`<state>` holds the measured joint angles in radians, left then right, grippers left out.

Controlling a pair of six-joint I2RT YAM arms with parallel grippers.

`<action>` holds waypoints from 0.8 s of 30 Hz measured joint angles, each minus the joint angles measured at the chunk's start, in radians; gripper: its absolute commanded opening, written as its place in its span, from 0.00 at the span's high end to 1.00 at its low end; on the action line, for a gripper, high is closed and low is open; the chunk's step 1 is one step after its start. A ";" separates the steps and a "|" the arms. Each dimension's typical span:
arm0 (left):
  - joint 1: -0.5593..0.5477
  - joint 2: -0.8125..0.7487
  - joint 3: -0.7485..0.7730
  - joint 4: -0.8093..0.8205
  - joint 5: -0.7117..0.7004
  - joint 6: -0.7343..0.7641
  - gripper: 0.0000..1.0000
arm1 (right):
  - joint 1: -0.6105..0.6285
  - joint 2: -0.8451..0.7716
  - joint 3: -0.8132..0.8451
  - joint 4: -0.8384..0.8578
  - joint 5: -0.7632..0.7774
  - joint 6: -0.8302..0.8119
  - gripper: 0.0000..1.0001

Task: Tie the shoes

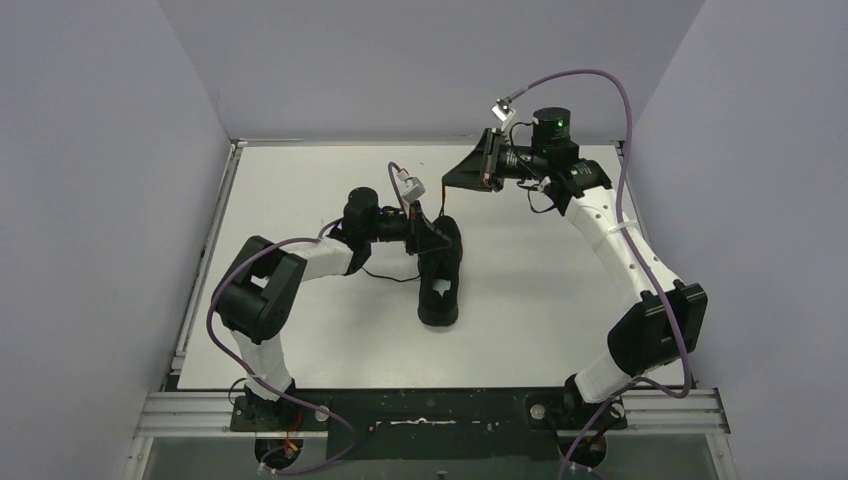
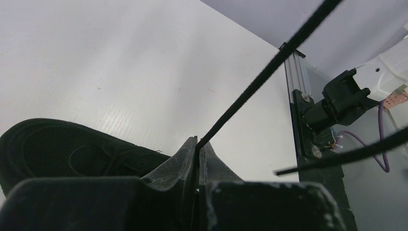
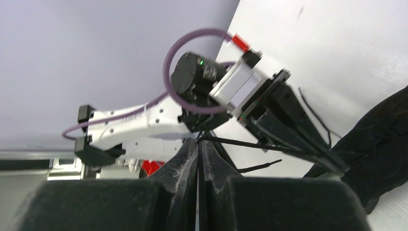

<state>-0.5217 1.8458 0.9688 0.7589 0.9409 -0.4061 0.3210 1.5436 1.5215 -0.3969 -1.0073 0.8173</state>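
You are in the lace-handling step of tying: each arm has a lace pinched, and no knot or bow can be made out. The all-black low sneaker (image 1: 440,278) lies near the middle of the white tabletop (image 1: 300,190). Its heel points toward the arm bases and its toe toward the far wall.

The left gripper (image 2: 197,142) has its jaws pressed together on a thin black lace (image 2: 269,72), which runs taut up and away from the fingertips. The right gripper (image 3: 198,142) is likewise clamped on a black lace strand (image 3: 235,143), which runs sideways toward the left arm's gripper. A blurred second strand (image 2: 356,154) crosses the right side of the left wrist view. You cannot tell from these views whether the two laces are already crossed.

The next move, as far as can be judged, is to carry one lace over or around the other. Both pinches must hold while you do that. The paths should keep the laces slack enough that the shoe is not dragged or tipped.

The left arm folds with its elbow out to the left and its forearm reaching right, so its gripper (image 1: 432,228) sits at the shoe's far, laced part. The right arm stretches far up the table and bends inward. Its gripper (image 1: 450,184) hangs just beyond the toe, pointing left.
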 measured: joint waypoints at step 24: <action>0.014 0.006 -0.103 0.136 -0.210 -0.304 1.00 | 0.144 0.622 0.412 -0.173 0.449 0.034 0.43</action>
<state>-0.5072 1.8523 0.8661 0.8948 0.7311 -0.7101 0.4652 2.1658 1.9335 -0.5697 -0.5587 0.8509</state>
